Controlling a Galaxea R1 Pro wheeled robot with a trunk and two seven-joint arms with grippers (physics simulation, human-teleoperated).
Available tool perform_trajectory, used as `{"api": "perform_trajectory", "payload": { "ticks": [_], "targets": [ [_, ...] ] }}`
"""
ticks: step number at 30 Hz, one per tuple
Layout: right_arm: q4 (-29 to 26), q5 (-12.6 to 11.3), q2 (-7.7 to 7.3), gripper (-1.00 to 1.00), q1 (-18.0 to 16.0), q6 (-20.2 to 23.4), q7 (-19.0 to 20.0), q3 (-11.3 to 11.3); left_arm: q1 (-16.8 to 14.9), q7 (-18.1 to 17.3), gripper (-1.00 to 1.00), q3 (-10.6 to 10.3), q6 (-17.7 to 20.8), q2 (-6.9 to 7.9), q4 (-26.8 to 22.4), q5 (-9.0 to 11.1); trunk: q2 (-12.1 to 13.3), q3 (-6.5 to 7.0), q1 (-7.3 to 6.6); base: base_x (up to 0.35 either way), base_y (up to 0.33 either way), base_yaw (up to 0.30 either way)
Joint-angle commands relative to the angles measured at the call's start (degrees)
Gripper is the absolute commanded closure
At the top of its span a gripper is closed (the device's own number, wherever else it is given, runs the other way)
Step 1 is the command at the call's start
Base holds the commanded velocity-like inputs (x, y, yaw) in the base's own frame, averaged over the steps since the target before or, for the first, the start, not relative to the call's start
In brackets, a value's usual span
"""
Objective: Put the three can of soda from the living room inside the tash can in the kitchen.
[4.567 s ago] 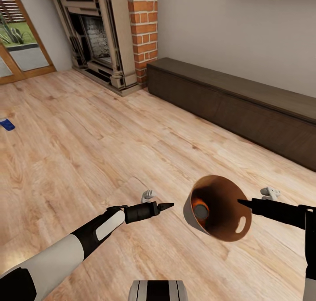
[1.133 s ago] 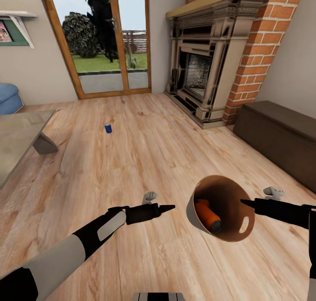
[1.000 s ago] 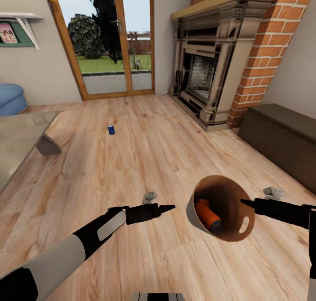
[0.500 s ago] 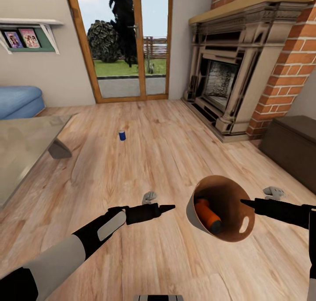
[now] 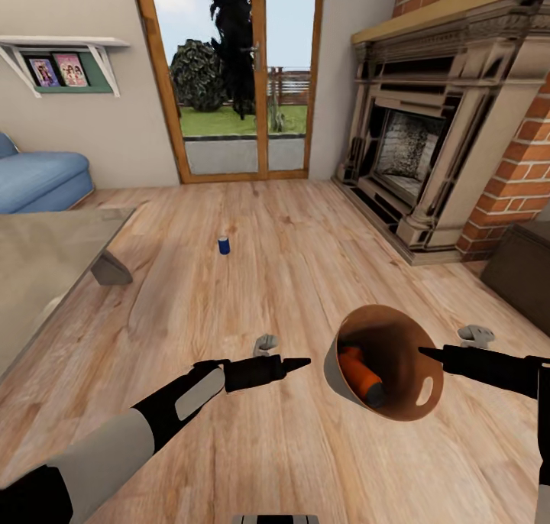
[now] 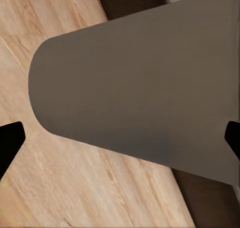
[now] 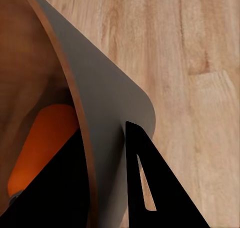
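Open wood floor [image 5: 290, 257] ran from near to the far blue can [image 5: 223, 245], which stood alone. The grey counter [image 5: 46, 260] blocked the left; the fireplace [image 5: 435, 142] and dark cabinet [image 5: 523, 268] closed the right.

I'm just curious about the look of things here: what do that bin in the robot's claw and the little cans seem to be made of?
The trash can looks like thin metal or plastic: coppery rim, glossy brown inside, matte grey outside. The orange soda can inside it and the blue soda can on the floor look like painted metal, though the blue one is too small to judge.
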Motion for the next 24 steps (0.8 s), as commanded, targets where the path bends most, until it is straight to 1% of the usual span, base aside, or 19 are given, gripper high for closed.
{"api": "perform_trajectory", "payload": {
  "ticks": [1,2,5,8,24],
  "targets": [
    [-0.02,-0.71,0.01,1.00,-0.02,0.59,0.20,0.01,0.00,0.01,-1.00,0.01,-0.03,-0.33,0.05,-0.40,0.00,0.01,-0.01,0.338,0.000,0.003],
    [-0.02,-0.72,0.01,1.00,-0.02,0.59,0.20,0.01,0.00,0.05,-1.00,0.01,-0.05,-0.76,0.09,-1.22,0.00,0.01,-0.01,0.338,0.000,0.001],
    [-0.02,-0.72,0.01,1.00,-0.02,0.59,0.20,0.01,0.00,0.10,-1.00,0.04,-0.14,-1.21,0.12,-3.02,0.00,0.01,-0.01,0.338,0.000,0.001],
    [-0.02,-0.72,0.01,1.00,-0.02,0.59,0.20,0.01,-0.01,0.12,-1.00,0.09,-0.22,-1.35,0.13,-3.79,0.00,0.01,-0.01,0.338,0.000,0.000],
    [-0.02,-0.72,0.01,1.00,-0.02,0.59,0.20,0.01,0.00,0.16,-1.00,0.08,0.01,-1.29,0.65,-3.80,0.00,0.01,-0.01,0.338,0.000,0.000]
  ]
}}
